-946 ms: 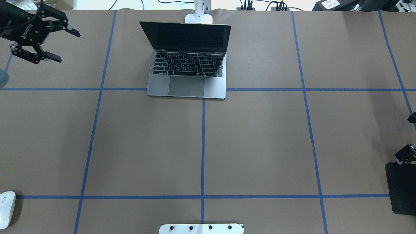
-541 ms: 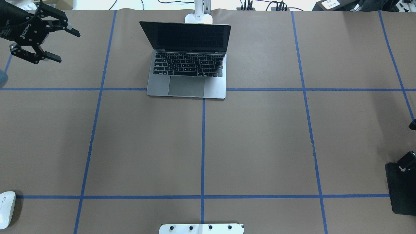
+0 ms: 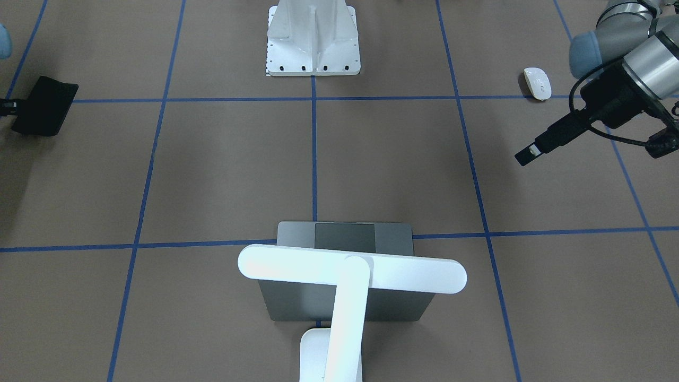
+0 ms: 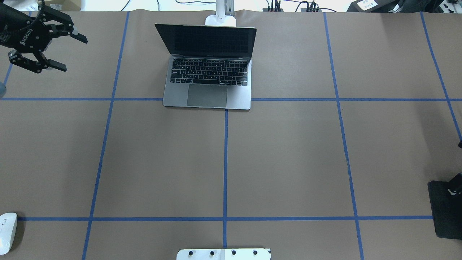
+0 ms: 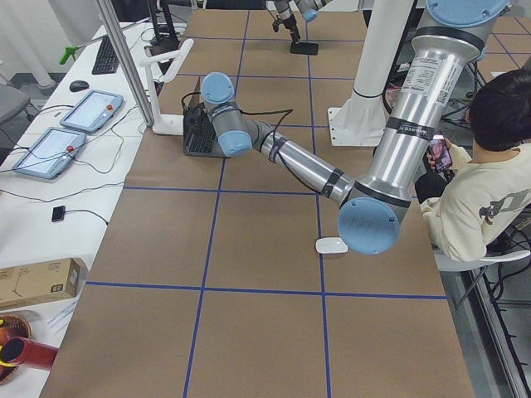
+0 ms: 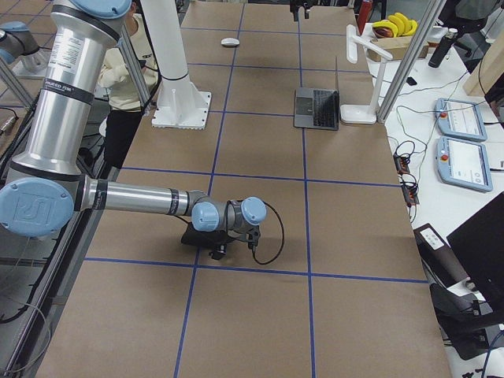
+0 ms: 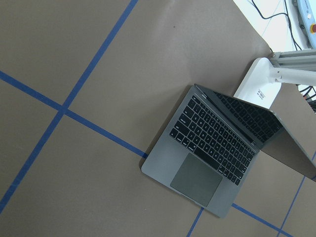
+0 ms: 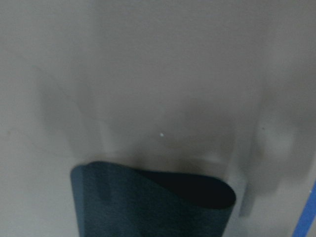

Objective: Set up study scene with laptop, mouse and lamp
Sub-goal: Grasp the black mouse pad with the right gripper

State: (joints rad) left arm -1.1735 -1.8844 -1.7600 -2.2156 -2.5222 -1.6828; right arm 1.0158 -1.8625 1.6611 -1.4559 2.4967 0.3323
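The laptop [image 4: 207,72] stands open at the far middle of the table, and its trackpad shows in the front view [image 3: 345,237]. The lamp [image 3: 350,269] stands behind it, bar head over the lid, with its base [image 4: 221,20] at the table's far edge. The mouse [image 4: 6,231] lies at the near left edge and also shows in the front view [image 3: 537,83]. My left gripper [image 4: 66,52] is open and empty, high at the far left. My right gripper [image 4: 457,164] is at the right edge by a black pad [image 4: 445,213]. Its fingers stand apart.
The white ribbed bracket [image 4: 223,254] is bolted at the near middle. The pad's edge looks curled up in the right wrist view [image 8: 153,202]. Blue tape lines grid the brown table [image 4: 288,162]. A seated person [image 5: 485,182] is beside the robot base.
My left gripper has drifted slightly up and left. My right gripper has slid toward the near right, further out of the overhead view, over the black pad.
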